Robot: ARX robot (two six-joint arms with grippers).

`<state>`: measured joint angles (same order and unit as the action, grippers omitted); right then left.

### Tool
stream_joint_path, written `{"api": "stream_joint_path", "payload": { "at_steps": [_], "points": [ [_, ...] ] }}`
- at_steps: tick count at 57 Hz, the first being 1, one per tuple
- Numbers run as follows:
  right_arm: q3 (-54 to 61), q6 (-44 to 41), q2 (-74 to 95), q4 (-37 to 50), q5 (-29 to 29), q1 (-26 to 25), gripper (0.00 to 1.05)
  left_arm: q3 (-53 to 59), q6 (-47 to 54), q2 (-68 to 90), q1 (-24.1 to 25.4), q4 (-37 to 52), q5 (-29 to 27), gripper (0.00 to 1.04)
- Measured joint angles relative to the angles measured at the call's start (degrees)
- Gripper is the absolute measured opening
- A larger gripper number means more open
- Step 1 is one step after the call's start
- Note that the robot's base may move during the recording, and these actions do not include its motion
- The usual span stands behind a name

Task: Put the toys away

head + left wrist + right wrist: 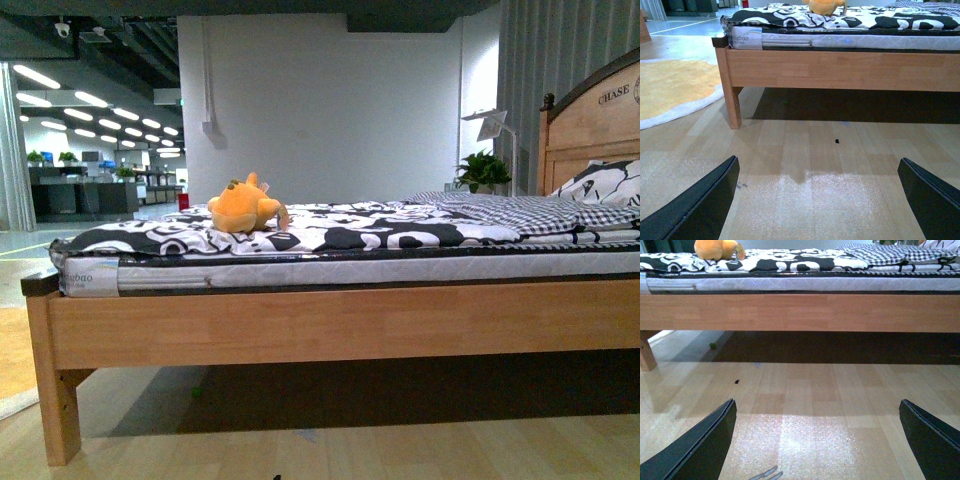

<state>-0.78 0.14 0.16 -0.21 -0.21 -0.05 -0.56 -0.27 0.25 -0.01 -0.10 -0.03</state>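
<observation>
Pale wood forms the bed frame, which spans the lower half of the front view from edge to edge. The mattress lies on it, under a black-and-white cover.

The toy rests on the cover at centre left of the front view. It is set back from the near edge of the mattress and nothing else touches it.

Both arms are out of the front view. Each wrist view shows its gripper low over the floor, well short of the bed. The left gripper is spread wide with nothing between its fingers. The right gripper is in the same state.

Step in hand, as judged: reach for the toy.
- Raise the chosen arm above the mattress top before advancing, so that the fingers clear the frame rail.
- Keep the fingers wide. The body is soft and rounded, so close on its thickest part, not on a tuft or the tan part.
- Approach from above. A low sideways push would probably slide the toy over the cover.

Orientation: the long axis of the toy runs left to right in the front view, about parallel to the near rail. The rounded orange body lies toward the left and the lighter tan part points right. Small tufts stand on top. The pictures do not show which end is the face.
</observation>
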Motion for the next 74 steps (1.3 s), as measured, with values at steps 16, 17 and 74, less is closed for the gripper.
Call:
{"api": "stream_joint_path", "payload": {
  "at_steps": [16, 17, 74],
  "points": [
    [0.00, 0.00, 0.00, 0.00, 0.00, 0.00, 0.98, 0.00, 0.00, 0.00, 0.00, 0.00, 0.00, 0.99],
    [0.00, 0.02, 0.00, 0.00, 0.00, 0.00, 0.98, 0.00, 0.00, 0.00, 0.00, 0.00, 0.00, 0.99],
    [0.00, 0.00, 0.00, 0.00, 0.00, 0.00, 0.98, 0.00, 0.00, 0.00, 0.00, 0.00, 0.00, 0.99]
  ]
}}
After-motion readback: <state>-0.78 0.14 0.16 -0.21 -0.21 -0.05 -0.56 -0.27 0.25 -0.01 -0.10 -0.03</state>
